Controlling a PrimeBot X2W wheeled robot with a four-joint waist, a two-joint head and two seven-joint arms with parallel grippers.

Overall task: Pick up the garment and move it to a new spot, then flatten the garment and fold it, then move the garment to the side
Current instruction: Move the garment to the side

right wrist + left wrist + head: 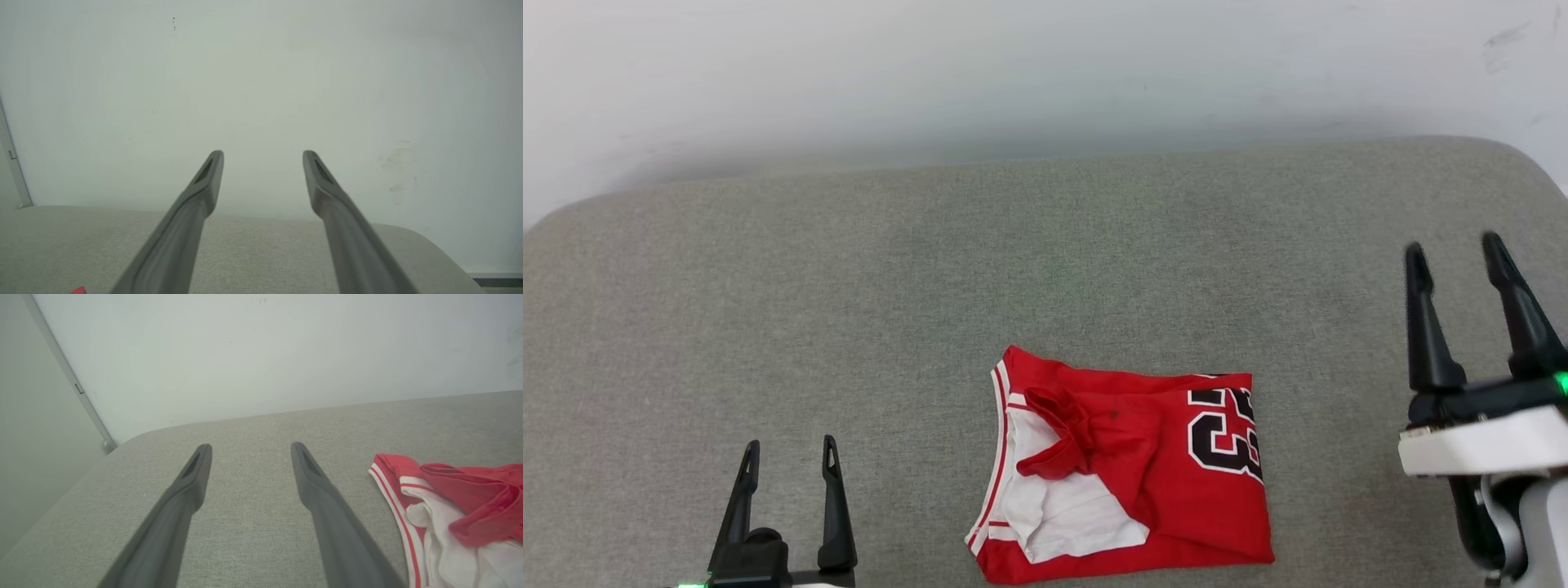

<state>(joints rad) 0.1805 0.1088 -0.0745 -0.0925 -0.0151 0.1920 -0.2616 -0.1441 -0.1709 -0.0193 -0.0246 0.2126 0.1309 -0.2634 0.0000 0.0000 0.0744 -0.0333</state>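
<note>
Two grippers stand open with nothing between their fingers. We see our left gripper [791, 445] low at the left of the head view, its dark fingers parted above bare grey cushion [931, 269]; from its own wrist camera the same gripper [251, 446] points across the cushion toward the pale wall [265, 355], with a thin metal strip [77, 388] running down the wall at the left. Our right gripper [1454, 245] sits at the right edge of the head view, fingers spread and pointing up the picture; its wrist camera shows the gripper [262, 152] aimed mostly at the wall, where we make out faint scuff marks [396, 163], with the cushion's rounded corner below.

Between the two grippers, touching neither, lies the shirt [1143, 457], folded into a rough rectangle near the front of the cushion. Its right end is red and carries a black, white-outlined "23" turned sideways. Its left end shows white fabric edged with red-and-white striped trim, and a bunched red fold rests on top of the white. In the left wrist view the shirt [457, 506] lies just to the right of the right-hand finger, apart from it; in the right wrist view we catch a small red sliver [78, 290] at the bottom left.
</note>
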